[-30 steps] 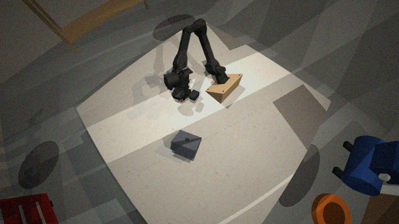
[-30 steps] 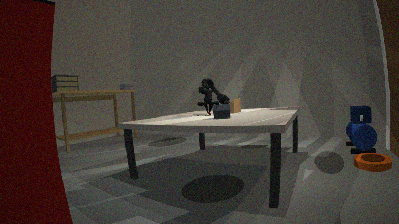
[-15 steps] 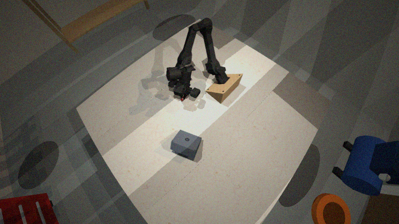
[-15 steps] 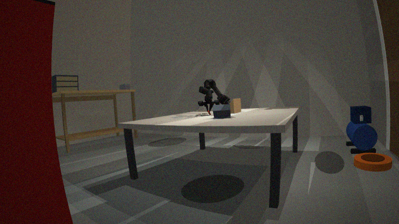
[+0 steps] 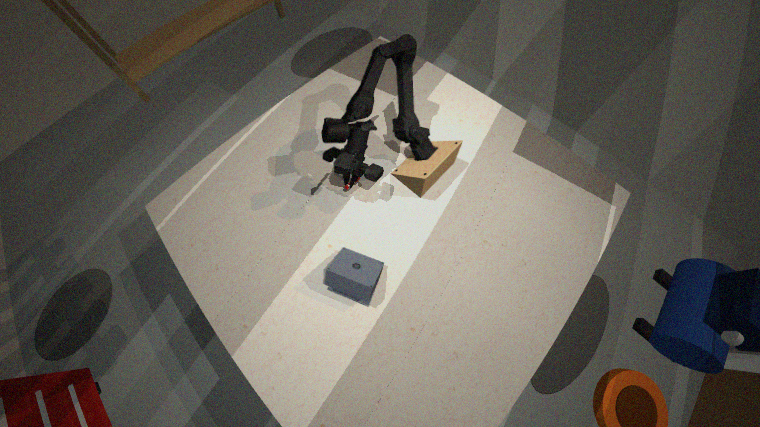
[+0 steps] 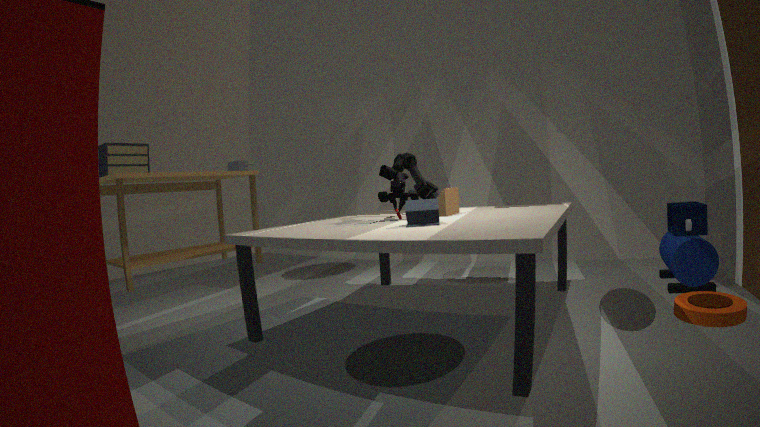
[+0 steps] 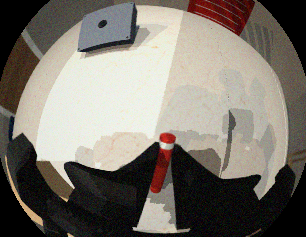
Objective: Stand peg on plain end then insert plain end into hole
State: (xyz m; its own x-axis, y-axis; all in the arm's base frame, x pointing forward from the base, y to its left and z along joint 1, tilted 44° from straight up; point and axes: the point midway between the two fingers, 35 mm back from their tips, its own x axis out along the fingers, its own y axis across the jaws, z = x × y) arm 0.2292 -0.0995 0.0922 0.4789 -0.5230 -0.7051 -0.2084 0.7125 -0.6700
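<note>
The red peg (image 5: 346,187) (image 6: 398,214) (image 7: 160,174) is between the fingers of my gripper (image 5: 351,180) (image 6: 398,210) (image 7: 165,147), which is shut on it. In the wrist view the white band is at the fingertips, near the end that faces the camera, and the plain end points away from it. The peg leans a little in the exterior view. I cannot tell whether its plain end touches the table. The grey sloped panel (image 5: 368,268) (image 6: 421,216) (image 7: 117,28) stands apart from the gripper, with one dark hole (image 5: 356,266) (image 7: 102,24) in its face.
A wooden wedge-shaped block (image 5: 421,168) (image 6: 448,201) stands under the arm, which is mounted on it. The table (image 5: 448,298) (image 6: 476,225) carries bright light strips and arm shadows. A red cabinet, blue machine and orange ring are beyond the table.
</note>
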